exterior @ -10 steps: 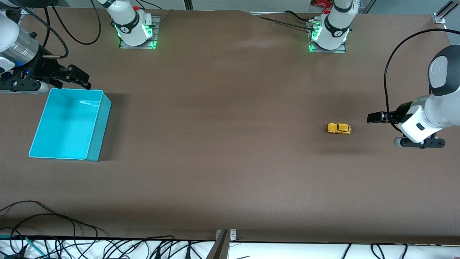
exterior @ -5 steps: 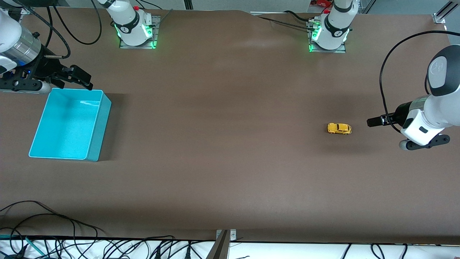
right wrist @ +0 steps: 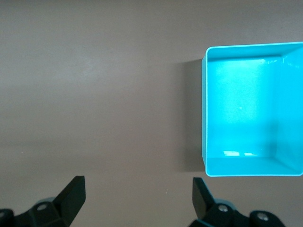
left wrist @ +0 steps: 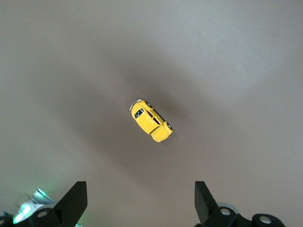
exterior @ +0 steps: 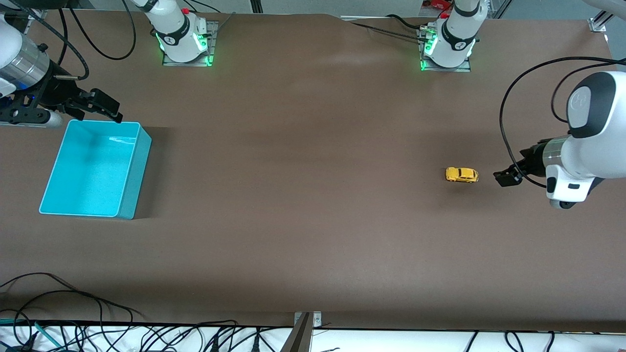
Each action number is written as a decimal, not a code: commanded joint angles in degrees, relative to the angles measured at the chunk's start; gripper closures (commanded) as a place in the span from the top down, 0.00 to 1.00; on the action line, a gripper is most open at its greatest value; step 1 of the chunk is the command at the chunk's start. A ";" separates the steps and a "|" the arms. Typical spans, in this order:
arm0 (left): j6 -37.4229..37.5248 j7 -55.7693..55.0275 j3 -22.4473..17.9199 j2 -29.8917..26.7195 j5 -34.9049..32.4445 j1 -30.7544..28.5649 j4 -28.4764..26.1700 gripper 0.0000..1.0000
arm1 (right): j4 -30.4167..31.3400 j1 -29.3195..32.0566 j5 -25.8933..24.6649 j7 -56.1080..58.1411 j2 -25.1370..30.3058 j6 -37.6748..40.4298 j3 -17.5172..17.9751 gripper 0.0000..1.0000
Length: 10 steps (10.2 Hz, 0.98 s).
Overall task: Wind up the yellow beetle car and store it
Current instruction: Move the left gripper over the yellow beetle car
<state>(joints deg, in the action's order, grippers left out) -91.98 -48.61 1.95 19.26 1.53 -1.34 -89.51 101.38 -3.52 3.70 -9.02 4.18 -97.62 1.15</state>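
1. front view: the yellow beetle car sits on its wheels on the bare tabletop toward the left arm's end, well apart from the turquoise bin standing at the right arm's end. the left pincer, spread and holding nothing, hangs over the tabletop just beside the car. risk: a low sideways approach could nudge the car, and a toy on free wheels is likely to roll off out of line.

2. front view: the right pincer waits, spread and holding nothing, above the bin's edge nearest the robot bases. risk: the long gap between car and bin suggests a carry or a handover, and so small a body could slip out on the way.

3. left wrist view: the car lies diagonal to the two spread fingertips, ahead of them and untouched. risk: closing on that slant would probably catch a rounded corner and spin or squirt the car away; squaring up first looks wise. a pinch across the wheels could also block the winding step.

4. right wrist view: the open, empty bin sits off to one side of the spread right fingertips. risk: a release from this offset would likely drop the car on the tabletop beside the bin's wall, not inside.
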 commanded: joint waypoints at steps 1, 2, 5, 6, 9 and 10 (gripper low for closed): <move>-5.72 -15.31 0.34 -2.55 0.93 0.02 -7.66 1.00 | 0.75 -0.88 -0.45 -2.22 1.01 -0.21 0.43 1.00; -10.02 -20.25 0.43 -4.22 0.93 0.02 -12.14 1.00 | 0.75 -0.88 -0.45 -2.41 1.01 -0.03 0.44 1.00; -20.39 -24.42 1.57 -5.91 0.84 0.02 -24.45 1.00 | 0.75 -0.79 -0.80 -2.32 0.57 -0.55 0.26 1.00; -23.57 -25.82 1.83 -5.73 0.93 -0.16 -26.40 1.00 | 0.66 -0.88 -1.76 -2.23 0.40 -0.64 0.43 1.00; -38.49 -33.37 1.75 -5.12 0.23 -0.16 -34.74 0.99 | -0.04 -0.88 -1.68 -2.14 -0.57 -0.29 0.44 1.00; -39.67 -34.35 1.66 -4.33 0.14 -0.51 -35.03 0.99 | -0.04 -0.88 -1.68 -2.32 -0.66 -0.29 0.44 1.00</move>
<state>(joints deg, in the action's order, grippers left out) -128.51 -80.46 3.53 16.23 1.53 -1.37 -121.48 101.50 -4.12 3.05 -10.60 3.60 -97.67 1.52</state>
